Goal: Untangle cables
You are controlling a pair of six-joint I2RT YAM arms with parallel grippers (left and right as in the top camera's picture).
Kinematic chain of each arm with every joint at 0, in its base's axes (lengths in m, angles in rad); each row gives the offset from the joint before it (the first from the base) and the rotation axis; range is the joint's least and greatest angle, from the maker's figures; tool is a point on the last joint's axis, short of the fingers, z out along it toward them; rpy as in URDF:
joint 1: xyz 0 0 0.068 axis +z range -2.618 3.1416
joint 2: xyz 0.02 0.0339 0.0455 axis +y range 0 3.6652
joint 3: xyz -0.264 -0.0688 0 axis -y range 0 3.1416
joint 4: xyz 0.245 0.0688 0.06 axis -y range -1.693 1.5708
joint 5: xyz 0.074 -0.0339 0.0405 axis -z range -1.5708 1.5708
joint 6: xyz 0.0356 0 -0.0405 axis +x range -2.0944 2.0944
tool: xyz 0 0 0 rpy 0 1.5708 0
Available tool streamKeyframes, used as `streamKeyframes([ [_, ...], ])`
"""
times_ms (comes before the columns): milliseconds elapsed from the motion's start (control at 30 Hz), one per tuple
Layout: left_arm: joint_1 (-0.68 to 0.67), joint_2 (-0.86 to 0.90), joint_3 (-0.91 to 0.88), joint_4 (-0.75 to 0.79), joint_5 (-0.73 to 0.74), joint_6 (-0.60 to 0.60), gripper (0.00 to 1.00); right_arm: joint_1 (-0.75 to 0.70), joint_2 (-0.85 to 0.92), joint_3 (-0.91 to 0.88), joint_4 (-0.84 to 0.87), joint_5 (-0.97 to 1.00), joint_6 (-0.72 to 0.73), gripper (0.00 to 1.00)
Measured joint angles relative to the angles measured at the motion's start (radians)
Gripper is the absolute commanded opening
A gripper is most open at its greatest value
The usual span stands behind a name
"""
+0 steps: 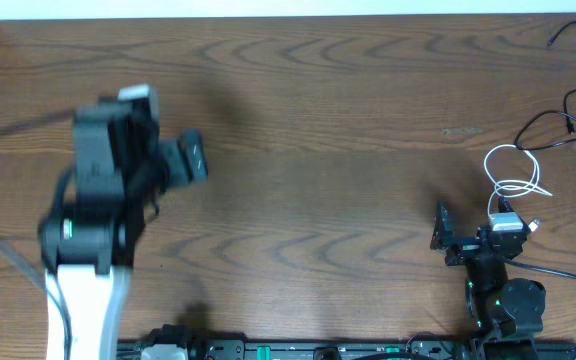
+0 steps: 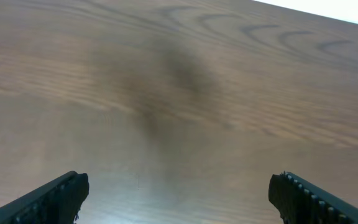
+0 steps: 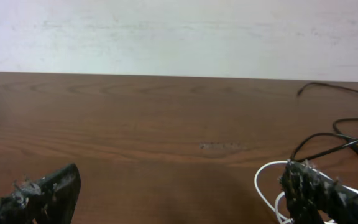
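Left gripper [image 2: 178,186]: jaws spread wide with nothing between them. It hangs over bare wood on the left half of the table [image 1: 318,100], and its outline is blurred in the overhead view.
Right gripper [image 3: 180,177]: jaws spread wide and holding nothing. It is held up in the air near the front right of the table and points toward the far edge.
White cable [image 1: 513,172]: lies on the right side of the table in a small bunch of overlapping loops, just beyond the right gripper. In the right wrist view its loops curve beside and behind the right-hand finger [image 3: 319,193]. Whether they touch cannot be told.
Black cables [image 1: 568,118]: lie at the far right edge, beyond the white cable. One curved strand with a small plug end lies near the white loops. Another thin strand sits apart in the far right corner, and both run out of view on the right.
Tangle: white and black strands come close near the right edge. Whether they cross cannot be told.
Distance: the left gripper is well apart from all the cables.
Wall [image 3: 179,31]: pale, behind the table's far edge.
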Motion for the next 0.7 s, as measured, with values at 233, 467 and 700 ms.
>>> streamKeyframes([
  [233, 0.0, -0.33, -0.392, 0.287, -0.082, 0.011, 0.98, 0.0, 0.0, 0.0, 0.0, 0.0, 0.0, 0.99],
  [467, 0.0, -0.676, -0.783, 0.754, -0.106, 0.027, 0.97, 0.0, 0.0, 0.0, 0.0, 0.0, 0.0, 0.99],
  [700, 0.024, -0.922, -1.079, 0.963, -0.11, 0.037, 0.98, 0.0, 0.0, 0.0, 0.0, 0.0, 0.004, 0.99],
])
